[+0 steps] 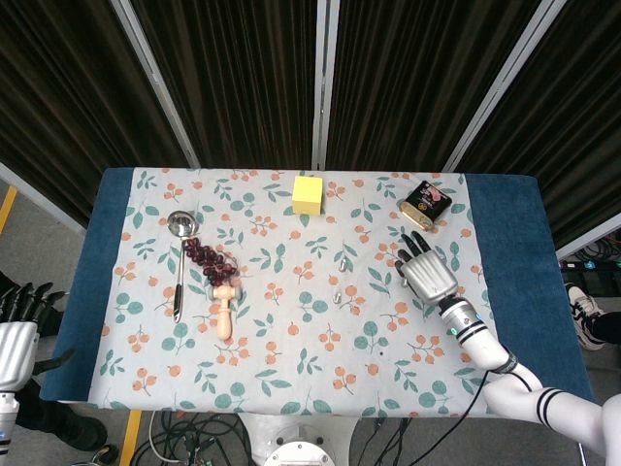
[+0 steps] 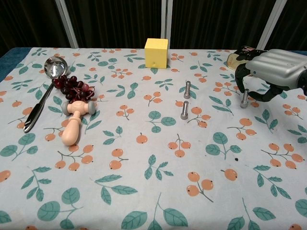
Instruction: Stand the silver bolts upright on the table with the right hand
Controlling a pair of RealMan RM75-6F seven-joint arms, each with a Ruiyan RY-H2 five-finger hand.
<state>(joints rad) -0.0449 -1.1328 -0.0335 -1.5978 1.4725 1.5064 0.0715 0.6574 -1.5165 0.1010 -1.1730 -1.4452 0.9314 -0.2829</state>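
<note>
Two silver bolts stand upright mid-table: one (image 2: 187, 89) (image 1: 343, 262) farther back, one (image 2: 184, 110) (image 1: 338, 295) nearer. To their right, my right hand (image 2: 273, 67) (image 1: 427, 275) hovers palm down and pinches a third silver bolt (image 2: 245, 97), which hangs upright under its fingers. Whether its lower end touches the cloth cannot be told. In the head view the hand hides all but one end of this bolt. My left hand (image 1: 15, 335) hangs off the table's left edge with fingers apart, holding nothing.
A yellow cube (image 2: 156, 52) sits at the back centre and a dark tin (image 2: 246, 60) at the back right, just behind my right hand. On the left lie a ladle (image 2: 43, 86), dark grapes (image 2: 74, 88) and a wooden massager (image 2: 74, 120).
</note>
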